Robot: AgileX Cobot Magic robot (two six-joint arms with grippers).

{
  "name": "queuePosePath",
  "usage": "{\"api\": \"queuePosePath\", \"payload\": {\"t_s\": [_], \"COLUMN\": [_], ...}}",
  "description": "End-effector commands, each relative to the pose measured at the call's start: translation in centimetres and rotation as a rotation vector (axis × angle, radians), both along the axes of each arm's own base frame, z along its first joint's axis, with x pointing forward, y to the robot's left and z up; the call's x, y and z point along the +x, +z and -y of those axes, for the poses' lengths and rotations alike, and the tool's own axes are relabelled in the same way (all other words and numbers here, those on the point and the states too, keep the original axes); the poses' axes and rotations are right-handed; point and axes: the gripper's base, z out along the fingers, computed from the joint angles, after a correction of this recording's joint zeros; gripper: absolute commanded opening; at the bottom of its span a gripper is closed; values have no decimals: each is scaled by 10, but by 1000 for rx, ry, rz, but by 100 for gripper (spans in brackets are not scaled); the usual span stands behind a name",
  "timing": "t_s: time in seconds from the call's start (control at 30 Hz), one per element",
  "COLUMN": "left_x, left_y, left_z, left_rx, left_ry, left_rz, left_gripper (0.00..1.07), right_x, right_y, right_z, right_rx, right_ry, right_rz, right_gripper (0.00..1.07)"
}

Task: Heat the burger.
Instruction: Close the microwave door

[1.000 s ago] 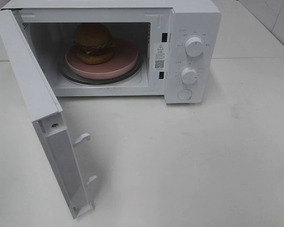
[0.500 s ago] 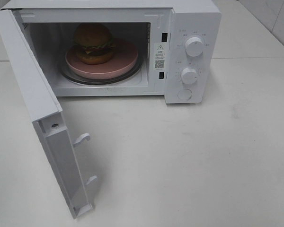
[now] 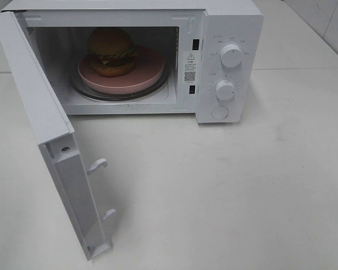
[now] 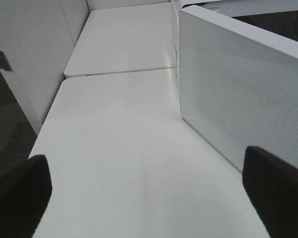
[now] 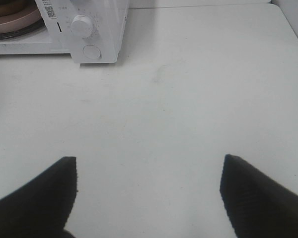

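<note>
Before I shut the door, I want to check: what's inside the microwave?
Inside the microwave, a burger stands on a pink plate, which rests on the glass turntable. The burger hides part of the plate and the space behind it.

Probably a lab: white microwave (image 3: 245, 34) on plain white tables (image 3: 225, 191), tiled wall (image 3: 327, 22) behind

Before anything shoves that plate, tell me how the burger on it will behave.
The burger stands tall on the pink plate, left of its centre, so a jolt would probably tip it. Its stacked layers likely shift apart under a squeeze. The glossy bun may be slippery.
</note>
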Motion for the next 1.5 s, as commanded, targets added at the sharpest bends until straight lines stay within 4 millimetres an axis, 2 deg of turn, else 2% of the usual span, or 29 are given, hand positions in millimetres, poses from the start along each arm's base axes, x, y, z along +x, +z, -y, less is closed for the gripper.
{"api": "queuePosePath", "payload": {"t_s": [0.03,0.27,0.37,0.4,0.43,0.5,0.53,0.57,0.6,0.63,0.67,0.7,0.73,0.77,0.8,0.83,0.87,0.93,1.0,1.1,1.17,1.3,1.47,1.5], "left_x": [10,31,40,47,47,58,58,65,70,70,77,81,81,88,92,92,100,103,120,124,140,152,168,168], "left_y": [6,10,12,13,13,12,12,11,10,10,8,7,7,6,5,5,3,3,1,1,2,-2,-27,-27], "left_z": [0,0,0,0,0,0,0,0,0,0,0,0,0,0,1,1,1,1,2,2,2,2,1,1], "left_rx": [31,66,66,67,67,66,66,65,65,65,63,62,62,56,47,47,48,39,25,21,3,13,39,39], "left_ry": [-6,-18,-19,-19,-19,-21,-21,-22,-22,-22,-24,-24,-24,-25,-27,-27,-27,-29,-29,-29,-25,-23,-15,-15], "left_rz": [4,-8,-3,-10,-10,-32,-32,-54,-67,-67,-89,-101,-101,-115,-124,-124,-136,-133,-118,-113,-60,-7,78,78], "left_gripper": [104,104,100,94,94,77,77,63,57,57,43,36,36,18,9,9,0,0,0,0,0,0,0,0], "right_x": [-3,-3,-3,-3,-3,-3,-3,-3,-3,-3,-3,-3,-3,-3,-3,-3,-3,-3,-3,-3,-3,-3,-3,-3], "right_y": [0,0,0,0,0,0,0,0,0,0,0,0,0,0,0,0,0,0,0,0,0,0,0,0], "right_z": [0,0,0,0,0,0,0,0,0,0,0,0,0,0,0,0,0,0,0,0,0,0,0,0], "right_rx": [7,7,7,7,7,7,7,7,7,7,7,7,7,7,7,7,7,7,7,7,7,7,7,7], "right_ry": [-8,-8,-8,-8,-8,-8,-8,-8,-8,-8,-8,-8,-8,-8,-8,-8,-8,-8,-8,-8,-8,-8,-8,-8], "right_rz": [37,37,37,37,37,37,37,37,37,37,37,37,37,37,37,37,37,37,37,37,37,37,37,37], "right_gripper": [76,76,76,76,76,76,76,76,76,76,76,76,76,76,76,76,76,76,76,76,76,76,76,76]}}
